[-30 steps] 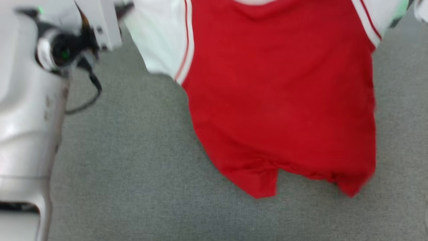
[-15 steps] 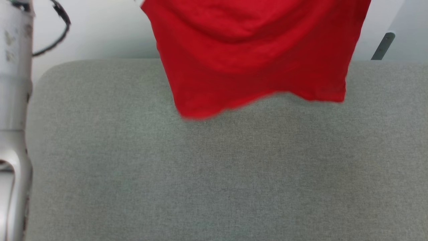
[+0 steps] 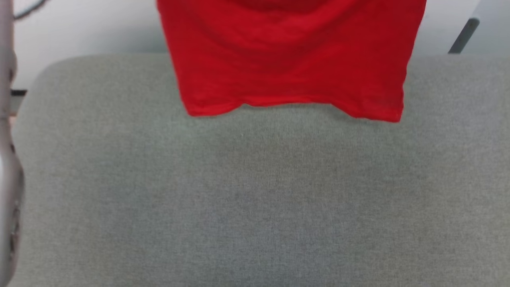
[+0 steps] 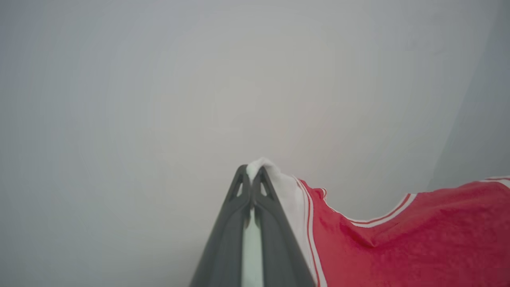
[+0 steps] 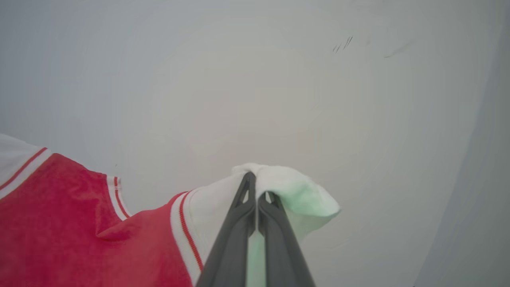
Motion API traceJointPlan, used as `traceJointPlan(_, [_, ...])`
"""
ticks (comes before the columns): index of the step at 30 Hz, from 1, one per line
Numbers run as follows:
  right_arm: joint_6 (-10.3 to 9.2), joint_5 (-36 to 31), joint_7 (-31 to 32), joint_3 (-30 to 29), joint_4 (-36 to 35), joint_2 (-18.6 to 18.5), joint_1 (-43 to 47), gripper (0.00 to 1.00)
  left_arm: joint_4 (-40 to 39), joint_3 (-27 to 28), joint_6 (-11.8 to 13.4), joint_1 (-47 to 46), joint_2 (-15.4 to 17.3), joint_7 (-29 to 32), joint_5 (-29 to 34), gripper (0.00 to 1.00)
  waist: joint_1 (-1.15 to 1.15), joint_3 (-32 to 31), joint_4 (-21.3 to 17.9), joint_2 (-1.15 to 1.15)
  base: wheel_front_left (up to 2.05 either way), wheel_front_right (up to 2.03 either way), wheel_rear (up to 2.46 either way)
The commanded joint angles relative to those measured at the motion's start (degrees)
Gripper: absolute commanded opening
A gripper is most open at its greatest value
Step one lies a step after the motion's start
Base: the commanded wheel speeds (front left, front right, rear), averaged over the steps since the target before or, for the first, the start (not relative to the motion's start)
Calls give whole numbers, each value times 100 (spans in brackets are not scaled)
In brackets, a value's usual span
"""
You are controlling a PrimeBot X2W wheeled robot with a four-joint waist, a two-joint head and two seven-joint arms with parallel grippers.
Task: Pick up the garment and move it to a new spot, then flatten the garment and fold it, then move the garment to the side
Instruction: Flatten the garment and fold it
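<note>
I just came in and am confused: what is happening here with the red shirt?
The robot holds the garment up by its two white sleeves: the left gripper is shut on one, the right gripper on the other. The red body hangs over the grey fabric surface, not yet laid flat.

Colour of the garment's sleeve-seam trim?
The trim is white with a thin red stripe; the right wrist view shows it best.

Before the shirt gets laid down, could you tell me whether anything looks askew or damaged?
Nothing damaged. The garment hangs between the left tool and right tool, each shut on a white sleeve; its hem sags unevenly, corners lower than the middle.
</note>
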Motion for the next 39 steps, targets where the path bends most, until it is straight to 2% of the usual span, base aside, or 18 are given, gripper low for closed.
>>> traceJointPlan(1, [2, -117, -126, 99, 89, 3, -202, 0, 48, -21, 17, -193, -5, -188, 109, 0, 0, 375, -61, 0, 0, 0, 0])
traceJointPlan(4, [2, -261, -351, 189, 206, -10, -431, 0, 134, -25, 33, -382, -46, -404, 143, 0, 0, 621, -84, 0, 0, 0, 0])
traceJointPlan(10, [2, -781, -1278, 330, 652, -25, -1098, 0, 388, -5, 17, -1074, -154, -1009, 213, 0, 0, 1467, -158, 0, 0, 0, 0])
traceJointPlan(14, [1, -1158, -2080, 194, 981, -42, -1543, 0, 515, -14, -54, -1562, -196, -1468, 252, 0, 0, 2000, -186, 0, 0, 0, 0])
traceJointPlan(17, [-1, -1552, -2441, 38, 1114, -188, -1930, 0, 517, 19, -81, -1949, -213, -1858, 228, 0, 0, 2392, -136, 0, 0, 0, 0])
traceJointPlan(20, [-1, -2102, -2563, -69, 927, -321, -2240, 0, 552, 96, -110, -2366, -263, -2123, 70, 0, 0, 2820, -52, 0, 0, 0, 0])
traceJointPlan(22, [-1, -2460, -2572, -144, 501, -443, -2476, 0, 510, 98, -136, -2678, -271, -2272, -4, 0, 0, 3160, 39, 0, 0, 0, 0])
traceJointPlan(28, [-1, -3256, -2566, -284, -443, -594, -2312, 0, 254, -39, -142, -2832, -244, -2654, -473, 0, 0, 3945, 259, 0, 0, 0, 0])
traceJointPlan(33, [-1, -3404, -2568, -154, -671, -589, -1999, 0, 121, -309, -144, -2458, -147, -2804, -915, 0, 0, 4300, 377, 0, 0, 0, 0])
traceJointPlan(39, [-1, -3191, -2569, 43, -470, -582, -1616, 0, 157, -756, -145, -1902, -12, -2911, -1275, 0, 0, 4280, 493, 0, 0, 0, 0])
